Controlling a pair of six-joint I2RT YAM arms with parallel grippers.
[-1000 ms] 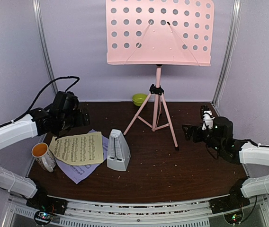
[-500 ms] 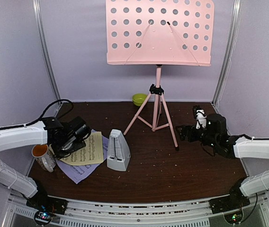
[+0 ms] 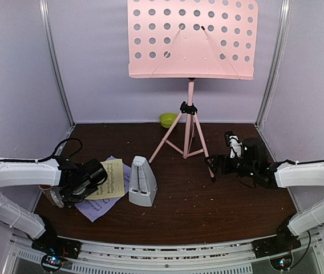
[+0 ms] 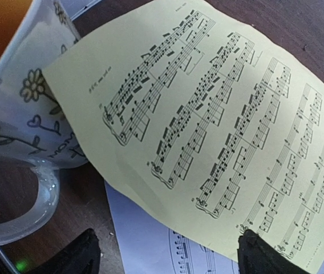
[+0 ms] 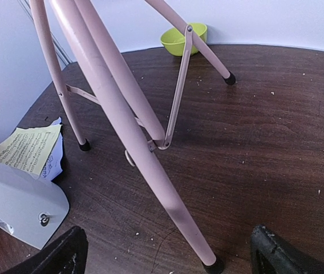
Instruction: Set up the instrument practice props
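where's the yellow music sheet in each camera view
top external: yellow music sheet lies lower left, just left of the metronome, partly hidden by the left arm.
left wrist: yellow music sheet fills most of the frame, one corner by the mug.
right wrist: yellow music sheet shows small at the left edge.
shared landmark: the lavender music sheet peeking out beneath it.

**Two white arms with black ends**

The left arm [image 3: 25,171] and the right arm [image 3: 304,174] both wear smooth white shells, and each ends in a bulky black wrist block. A thin black cable [image 3: 65,145] loops behind the left wrist. The left claw [image 4: 170,254] and the right claw [image 5: 170,251] have dark, rounded fingertips [image 5: 276,251]. A small green light [image 4: 19,265], perhaps an indicator, glows beside the left claw.
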